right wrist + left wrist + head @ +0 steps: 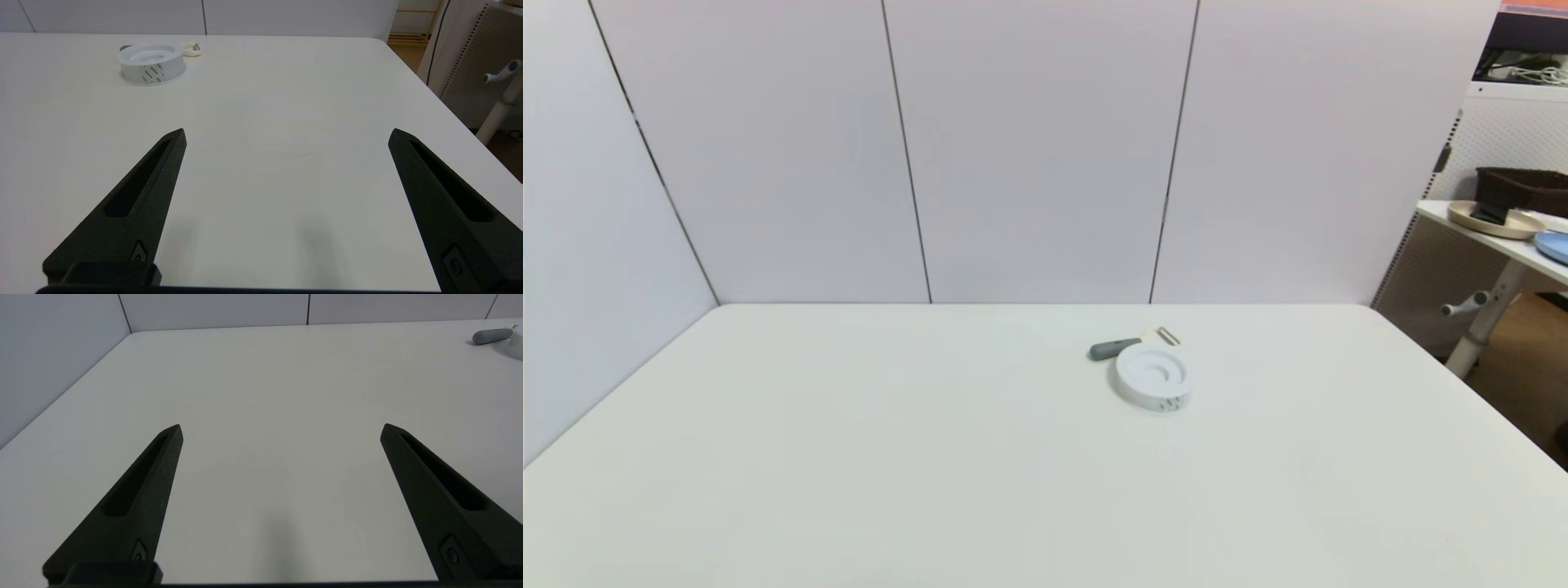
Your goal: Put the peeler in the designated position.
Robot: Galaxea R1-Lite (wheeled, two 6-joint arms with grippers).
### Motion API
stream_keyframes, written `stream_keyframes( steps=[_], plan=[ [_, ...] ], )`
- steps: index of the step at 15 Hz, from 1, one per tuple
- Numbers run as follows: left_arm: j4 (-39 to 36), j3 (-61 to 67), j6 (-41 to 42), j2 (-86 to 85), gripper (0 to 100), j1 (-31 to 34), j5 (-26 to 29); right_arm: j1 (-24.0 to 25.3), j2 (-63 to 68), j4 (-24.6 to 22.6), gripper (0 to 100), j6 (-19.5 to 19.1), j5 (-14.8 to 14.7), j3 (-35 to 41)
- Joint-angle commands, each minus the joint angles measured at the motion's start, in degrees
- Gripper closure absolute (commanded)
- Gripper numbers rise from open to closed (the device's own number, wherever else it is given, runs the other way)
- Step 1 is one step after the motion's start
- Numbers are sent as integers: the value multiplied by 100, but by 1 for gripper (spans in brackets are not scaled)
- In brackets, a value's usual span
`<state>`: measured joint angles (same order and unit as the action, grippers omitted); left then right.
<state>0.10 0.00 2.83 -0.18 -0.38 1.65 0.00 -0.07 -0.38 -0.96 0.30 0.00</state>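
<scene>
White table [849,457] spreads before us, pale wall panels behind — the peeler [1123,345] lies flat just behind the white round disc [1152,376], apparently touching it. We hold our left gripper [281,430] and right gripper [287,134] parked low, fingers spread wide, grasping nothing

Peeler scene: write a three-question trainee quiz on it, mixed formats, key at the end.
1. True or false: the peeler lies flat on the white table, just behind the white round disc.
2. Which gripper holds the peeler? A) left gripper B) right gripper C) neither
3. Fill in: both grippers' fingers are ____.

Key: 1 true; 2 C; 3 open.
</scene>
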Motion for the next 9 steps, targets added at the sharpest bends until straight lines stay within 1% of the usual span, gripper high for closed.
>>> stream_keyframes(
  steps=[1, 9],
  plan=[
    [-1, 0, 7, 18, 0, 3, 2, 0, -1, 3, 0, 26, 13, 0],
    [-1, 0, -2, 18, 0, -6, 2, 0, -1, 3, 0, 52, 5, 0]
  ],
)
